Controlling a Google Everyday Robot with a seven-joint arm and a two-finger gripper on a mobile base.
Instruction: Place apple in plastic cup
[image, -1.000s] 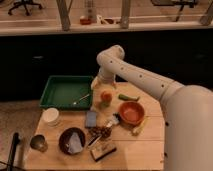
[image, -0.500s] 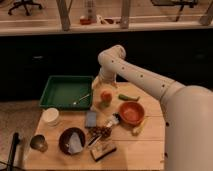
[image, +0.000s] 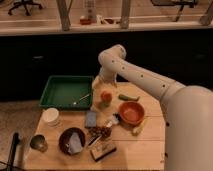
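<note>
The apple, small, round and red-orange, sits on the mouth of the pale yellowish-green plastic cup. The cup stands on the wooden table, just right of the green tray. My gripper hangs straight down from the white arm, directly above the apple and very close to it. The apple hides only the top of the cup.
A green tray holding a utensil lies to the left. An orange bowl and a green vegetable are to the right. In front are a white round container, a dark metallic cup, a dark bowl, a blue packet and a snack bar.
</note>
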